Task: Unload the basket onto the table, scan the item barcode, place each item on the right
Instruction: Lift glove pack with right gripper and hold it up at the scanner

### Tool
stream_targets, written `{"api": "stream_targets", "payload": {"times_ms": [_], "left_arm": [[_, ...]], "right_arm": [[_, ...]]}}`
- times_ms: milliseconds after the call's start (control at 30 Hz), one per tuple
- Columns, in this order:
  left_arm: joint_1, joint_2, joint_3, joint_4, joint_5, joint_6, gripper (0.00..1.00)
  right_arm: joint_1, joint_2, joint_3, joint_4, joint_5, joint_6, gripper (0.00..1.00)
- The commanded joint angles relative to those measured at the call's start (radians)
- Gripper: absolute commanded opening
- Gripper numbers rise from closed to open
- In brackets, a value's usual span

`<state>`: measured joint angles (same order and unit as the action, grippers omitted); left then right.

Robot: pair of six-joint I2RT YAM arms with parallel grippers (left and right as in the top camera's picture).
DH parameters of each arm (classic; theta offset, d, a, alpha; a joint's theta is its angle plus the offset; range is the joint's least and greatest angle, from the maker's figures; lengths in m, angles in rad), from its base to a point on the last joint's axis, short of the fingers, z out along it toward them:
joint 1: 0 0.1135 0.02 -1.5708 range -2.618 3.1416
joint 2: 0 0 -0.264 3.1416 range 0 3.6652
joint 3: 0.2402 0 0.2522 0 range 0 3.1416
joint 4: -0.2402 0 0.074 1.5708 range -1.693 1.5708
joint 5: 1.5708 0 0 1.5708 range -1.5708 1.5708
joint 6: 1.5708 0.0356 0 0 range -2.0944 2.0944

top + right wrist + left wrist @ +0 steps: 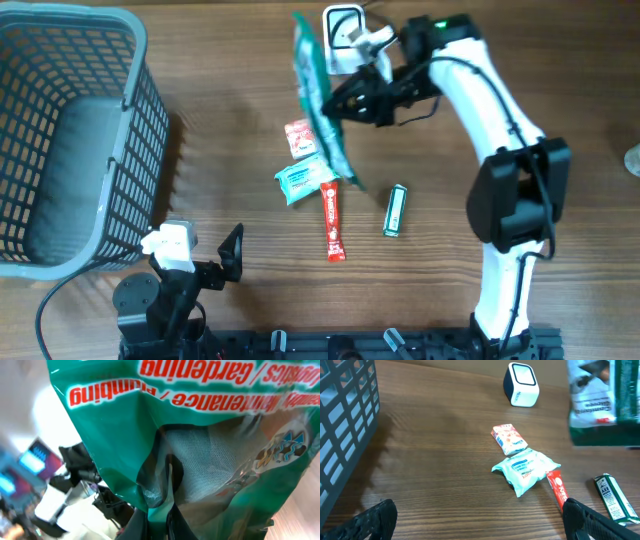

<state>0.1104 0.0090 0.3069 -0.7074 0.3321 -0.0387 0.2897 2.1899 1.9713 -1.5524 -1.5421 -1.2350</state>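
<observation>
My right gripper is shut on the edge of a green plastic package, holding it up off the table beside the white barcode scanner. The right wrist view is filled by the green package, with a fold of it pinched at the gripper. Seen from the left wrist, the package hangs at the upper right and the scanner stands at the back. My left gripper is open over bare wood near the front edge, its fingers wide apart.
A grey basket stands at the left. On the table lie a small orange packet, a teal packet, a red stick pack and a slim green pack.
</observation>
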Motion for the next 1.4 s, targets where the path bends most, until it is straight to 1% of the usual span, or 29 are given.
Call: {"api": "stream_targets", "payload": {"times_ms": [0,167,233,300,367,433,500,533,600,633,667,733,767,867,967,1033,1067,1100,1200,1267,1333,1367], "left_arm": [[0.005,-0.002,-0.008,0.003,0.016,0.016,1.0],[0.005,-0.002,-0.008,0.003,0.016,0.016,1.0],[0.005,-0.002,-0.008,0.002,0.016,0.016,1.0],[0.005,-0.002,-0.008,0.003,0.016,0.016,1.0],[0.005,-0.002,-0.008,0.002,0.016,0.016,1.0],[0.005,-0.002,-0.008,0.002,0.016,0.016,1.0],[0.005,-0.002,-0.008,0.003,0.016,0.016,1.0],[0.005,-0.002,-0.008,0.003,0.016,0.016,1.0],[0.005,-0.002,-0.008,0.003,0.016,0.016,1.0],[0.005,-0.002,-0.008,0.003,0.016,0.016,1.0],[0.005,-0.002,-0.008,0.003,0.016,0.016,1.0],[0.005,-0.002,-0.008,0.003,0.016,0.016,1.0],[0.005,-0.002,-0.008,0.003,0.016,0.016,1.0],[0.005,-0.002,-0.008,0.003,0.016,0.016,1.0],[0.005,-0.002,-0.008,0.002,0.015,0.016,1.0],[0.005,-0.002,-0.008,0.003,0.015,0.016,1.0],[0.005,-0.002,-0.008,0.003,0.016,0.016,1.0],[0.005,-0.002,-0.008,0.003,0.016,0.016,1.0],[0.005,-0.002,-0.008,0.003,0.016,0.016,1.0],[0.005,-0.002,-0.008,0.003,0.016,0.016,1.0],[0.005,-0.002,-0.008,0.002,0.016,0.016,1.0],[0.005,-0.002,-0.008,0.003,0.016,0.016,1.0]], "right_arm": [[0.069,0.002,0.003,0.006,-0.082,-0.207,0.05],[0.118,0.002,0.003,0.096,-0.082,-0.204,0.05],[0.119,0.002,0.003,0.106,-0.075,-0.194,0.05],[0.115,0.002,0.003,0.104,-0.066,-0.104,0.05],[0.113,0.002,0.003,0.104,-0.01,0.069,0.04],[0.113,0.002,0.003,0.104,0.027,0.323,0.05],[0.108,0.002,0.003,0.1,0.045,0.671,0.05],[0.103,0.002,0.003,0.091,0.129,0.884,0.04],[0.1,0.002,0.003,0.045,0.302,1.063,0.04],[0.1,0.002,0.003,0.015,0.354,1.108,0.04],[0.1,0.002,0.003,-0.014,0.38,1.172,0.04],[0.098,0.002,-0.008,-0.057,0.381,1.344,0.04],[0.092,0.002,-0.016,-0.057,0.349,1.372,0.04],[0.085,0.002,-0.034,-0.057,0.261,1.367,0.04],[0.085,0.002,-0.055,-0.057,0.262,1.411,0.04],[0.085,0.002,-0.055,-0.053,0.286,1.375,0.04],[0.085,0.002,-0.055,-0.05,0.288,1.342,0.04],[0.085,0.002,-0.055,-0.058,0.287,1.278,0.04],[0.082,0.002,-0.055,-0.058,0.245,1.291,0.04],[0.082,0.002,-0.055,-0.058,0.144,1.331,0.04],[0.081,0.002,-0.055,-0.058,0.138,1.368,0.04],[0.079,0.002,-0.055,-0.056,0.172,1.365,0.04]]}}
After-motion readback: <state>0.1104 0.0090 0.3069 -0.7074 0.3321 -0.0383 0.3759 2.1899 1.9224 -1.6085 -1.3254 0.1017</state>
